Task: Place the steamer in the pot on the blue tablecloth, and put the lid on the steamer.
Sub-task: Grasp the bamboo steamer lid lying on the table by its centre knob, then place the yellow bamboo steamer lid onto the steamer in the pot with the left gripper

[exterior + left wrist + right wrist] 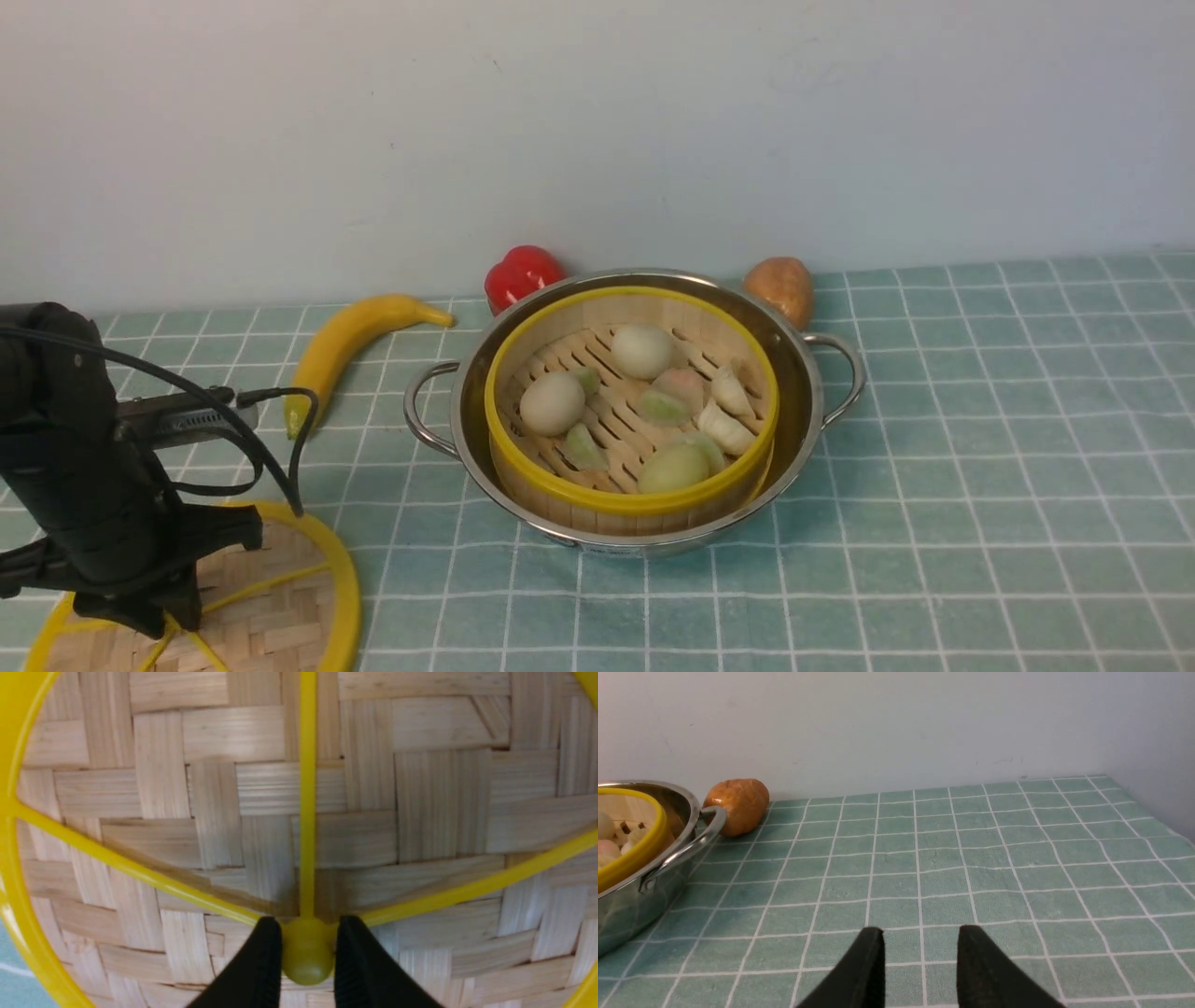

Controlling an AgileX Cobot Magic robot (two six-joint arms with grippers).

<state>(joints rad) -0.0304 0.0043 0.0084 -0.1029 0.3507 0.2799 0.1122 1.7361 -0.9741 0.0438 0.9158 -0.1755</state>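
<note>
The blue tablecloth [980,485] covers the counter. One pot [803,373] with two wire handles stands on it near the middle, and the one steamer [635,504] sits inside the pot, uncovered. The one lid [289,607] lies flat on the cloth at the near left, well apart from the pot.

In the front view the left arm hangs over the lid and hides its centre. The left wrist view shows three yellow spokes meeting at the knob [307,956], and the left pincer [308,942] clamped on that knob, a finger pressed to each side.

One banana [350,341] lies left of the pot. One potato [780,285] and one red pepper [521,273] sit behind it by the wall.

Three round pale buns [642,350] and several smaller pieces lie on the steamer's slats.

Only the right wrist view shows the right pincer [920,942]: fingers apart above bare cloth, holding nothing, with the pot and potato off to one side.
</note>
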